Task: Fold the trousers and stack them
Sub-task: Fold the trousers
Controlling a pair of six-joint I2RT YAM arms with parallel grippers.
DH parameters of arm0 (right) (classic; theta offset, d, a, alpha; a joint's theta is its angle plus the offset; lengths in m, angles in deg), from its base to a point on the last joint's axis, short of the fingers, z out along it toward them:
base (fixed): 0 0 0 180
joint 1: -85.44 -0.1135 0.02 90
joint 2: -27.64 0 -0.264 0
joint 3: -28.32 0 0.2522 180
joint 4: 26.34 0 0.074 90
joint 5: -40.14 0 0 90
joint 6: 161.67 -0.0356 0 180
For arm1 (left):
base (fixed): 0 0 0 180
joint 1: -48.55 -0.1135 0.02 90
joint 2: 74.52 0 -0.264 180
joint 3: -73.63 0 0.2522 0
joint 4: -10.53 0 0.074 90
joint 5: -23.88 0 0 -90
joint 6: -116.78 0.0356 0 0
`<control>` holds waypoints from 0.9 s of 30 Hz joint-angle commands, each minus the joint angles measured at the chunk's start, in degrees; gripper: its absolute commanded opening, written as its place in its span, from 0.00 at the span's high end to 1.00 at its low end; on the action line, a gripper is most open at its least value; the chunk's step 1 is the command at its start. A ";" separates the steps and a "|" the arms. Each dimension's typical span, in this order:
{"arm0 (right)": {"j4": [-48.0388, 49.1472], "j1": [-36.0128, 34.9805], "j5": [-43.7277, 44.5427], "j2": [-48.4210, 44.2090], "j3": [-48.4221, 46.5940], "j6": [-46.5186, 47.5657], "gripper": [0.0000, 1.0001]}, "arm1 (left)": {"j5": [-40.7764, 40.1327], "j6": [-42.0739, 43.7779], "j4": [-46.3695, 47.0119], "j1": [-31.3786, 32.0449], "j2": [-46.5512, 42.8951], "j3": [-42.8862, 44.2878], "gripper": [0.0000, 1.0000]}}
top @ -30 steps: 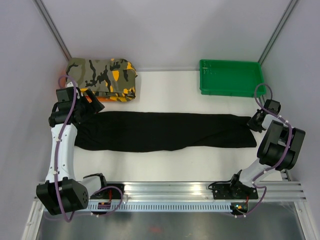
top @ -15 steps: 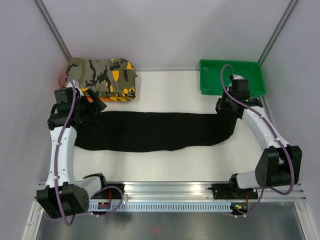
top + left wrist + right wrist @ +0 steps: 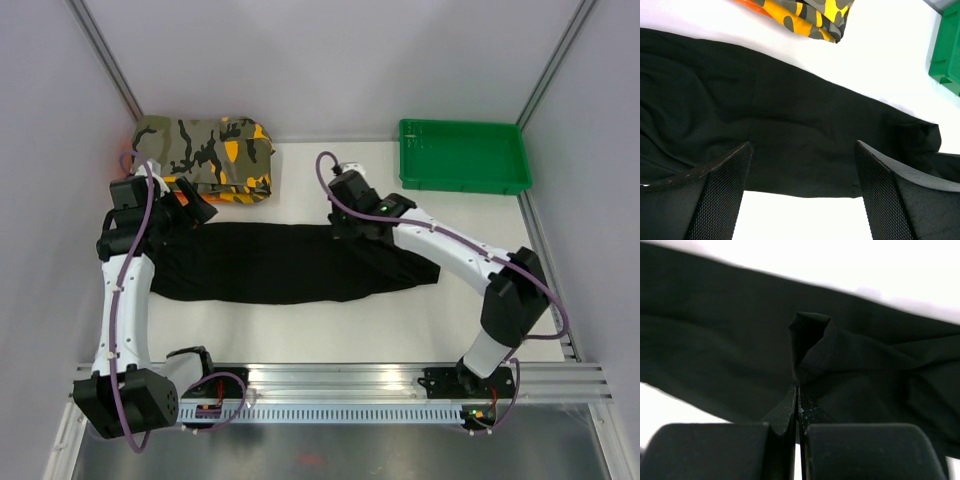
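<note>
The black trousers (image 3: 250,265) lie lengthwise across the table, their right end doubled back toward the middle. My right gripper (image 3: 342,222) hangs over the trousers' middle, shut on a pinched bunch of the black fabric (image 3: 812,347); in the right wrist view the right gripper (image 3: 798,388) has its jaws pressed together on that cloth. My left gripper (image 3: 190,207) hovers over the trousers' left end, open and holding nothing. In the left wrist view the left gripper (image 3: 804,150) stands wide apart above the trousers (image 3: 790,125) and their near edge.
A folded camouflage garment (image 3: 210,155) lies at the back left, just behind the left gripper, and shows in the left wrist view as the camouflage garment (image 3: 812,15). A green tray (image 3: 462,155) stands at the back right. Grey walls close in both sides.
The right arm has swept from the table's far right to the middle, carrying the trousers' right end leftward over the rest. The left arm has barely moved.
</note>
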 commanded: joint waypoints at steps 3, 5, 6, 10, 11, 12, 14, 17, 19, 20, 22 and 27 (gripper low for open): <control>1.16 -4.88 5.79 7.65 -9.30 -7.78 1.00 | -0.46 0.12 1.93 0.13 -2.55 -1.56 0.11; 1.59 -5.50 5.98 9.42 -11.85 -8.58 1.00 | -1.26 0.03 1.93 0.21 -3.26 -2.44 0.11; 2.03 -5.59 5.28 11.00 -12.38 -8.75 1.00 | -2.13 0.03 1.85 0.22 -3.87 -2.62 0.10; 7.46 -6.29 3.61 12.16 -10.47 -11.21 1.00 | -3.37 0.20 1.58 0.22 -4.93 -3.49 0.09; 8.53 -6.38 2.91 12.24 -9.85 -11.65 1.00 | -3.54 0.29 1.41 0.22 -5.02 -3.41 0.09; 9.49 -6.38 0.73 12.07 -9.32 -11.83 1.00 | -3.89 0.29 1.32 0.22 -5.19 -3.50 0.09; 12.39 -6.82 -1.04 12.07 -8.00 -12.18 1.00 | -4.34 0.38 1.40 0.13 -5.72 -3.76 0.09; 14.86 -8.40 -1.76 12.86 -7.99 -11.40 1.00 | -5.04 -0.06 1.67 0.13 -5.63 -4.46 0.08; 16.52 -9.28 -1.84 14.17 -8.87 -11.13 1.00 | -5.56 -0.32 1.15 0.13 -5.63 -4.72 0.08; 16.62 -9.46 -2.02 14.88 -9.57 -11.22 1.00 | -6.00 -0.32 0.97 0.13 -5.81 -4.73 0.08; 15.84 -10.16 -2.02 17.33 -11.59 -10.52 1.00 | -8.11 -0.41 0.09 0.13 -6.16 -4.46 0.08; 15.13 -11.39 -1.40 20.68 -11.51 -9.72 1.00 | -11.89 -0.94 -1.05 0.13 -8.00 -4.29 0.04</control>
